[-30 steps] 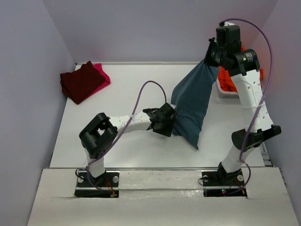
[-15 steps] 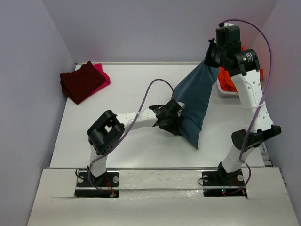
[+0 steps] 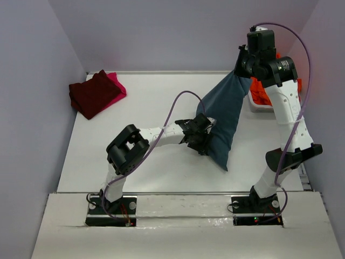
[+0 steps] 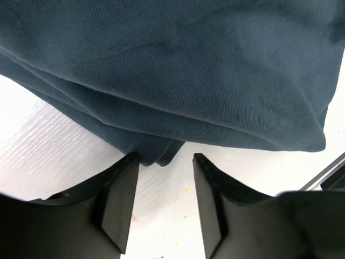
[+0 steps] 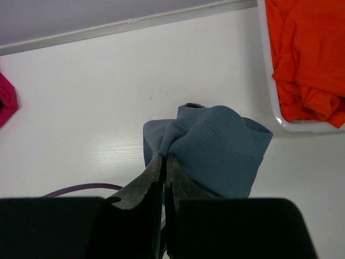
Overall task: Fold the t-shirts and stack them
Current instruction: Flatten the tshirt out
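The left hand [image 4: 164, 167] is half open, and the blue shirt's [image 3: 223, 118] low edge hangs at its fingertips. The shirt hangs over the worktop [image 3: 145, 108] from the raised right hand [image 5: 163, 162], pinched tight on its top. Far left, a maroon shirt [image 3: 94, 93] lies on a pink shirt [image 3: 116, 85]. Far right, an orange shirt [image 5: 304, 54] sits in a tub [image 5: 307, 127]

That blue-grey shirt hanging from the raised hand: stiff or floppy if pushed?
Probably floppy: the slate teal-blue cloth t-shirt drapes in soft folds from the right hand. Likely light, since one small pinch holds it up.
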Robot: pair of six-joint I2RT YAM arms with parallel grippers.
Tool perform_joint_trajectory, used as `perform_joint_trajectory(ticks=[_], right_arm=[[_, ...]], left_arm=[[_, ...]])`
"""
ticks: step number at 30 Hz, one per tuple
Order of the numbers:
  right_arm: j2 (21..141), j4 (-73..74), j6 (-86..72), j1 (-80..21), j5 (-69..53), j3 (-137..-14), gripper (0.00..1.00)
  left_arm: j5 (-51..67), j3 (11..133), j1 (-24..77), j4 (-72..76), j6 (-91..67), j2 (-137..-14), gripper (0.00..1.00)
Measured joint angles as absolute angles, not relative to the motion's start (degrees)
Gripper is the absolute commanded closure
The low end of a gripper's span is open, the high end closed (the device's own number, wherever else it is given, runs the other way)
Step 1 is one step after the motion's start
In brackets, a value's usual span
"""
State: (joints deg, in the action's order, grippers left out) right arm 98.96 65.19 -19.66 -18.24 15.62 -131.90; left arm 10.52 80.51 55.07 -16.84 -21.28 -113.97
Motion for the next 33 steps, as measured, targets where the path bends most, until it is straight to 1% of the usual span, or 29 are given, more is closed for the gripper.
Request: perform_joint_trajectory(ticks=[7, 15, 20, 25, 29, 32, 33], right_arm=[[98.8, 65.2, -19.6, -18.2, 15.6, -131.3, 0.93], [98.6, 65.2, -19.6, -18.2, 15.5, -130.8, 0.93], [98.4, 65.2, -19.6, -18.2, 15.4, -130.3, 0.93], [98.2, 65.2, -19.6, -18.2, 15.4, -130.3, 0.93], [98.2, 65.2, -19.6, -18.2, 15.4, -130.3, 0.93], [98.2, 65.2, -19.6, -18.2, 15.4, -130.3, 0.93], [98.2, 65.2, -19.6, -18.2, 15.4, -130.3, 0.93]], left_arm=[[10.5, 80.5, 55.1, -16.5, -21.3, -114.0, 0.47], [10.0, 79.3, 55.1, -16.0, -21.5, -114.0, 0.43], [9.8, 77.6, 55.0, -15.9, -21.7, -113.8, 0.43], [9.8, 77.4, 55.0, -15.4, -21.9, -113.8, 0.5], [9.8, 77.4, 55.1, -15.4, -22.0, -113.8, 0.64], [9.7, 77.4, 55.1, -15.4, -21.9, -113.8, 0.65], [9.6, 77.4, 55.1, -15.4, -22.0, -113.9, 0.69]])
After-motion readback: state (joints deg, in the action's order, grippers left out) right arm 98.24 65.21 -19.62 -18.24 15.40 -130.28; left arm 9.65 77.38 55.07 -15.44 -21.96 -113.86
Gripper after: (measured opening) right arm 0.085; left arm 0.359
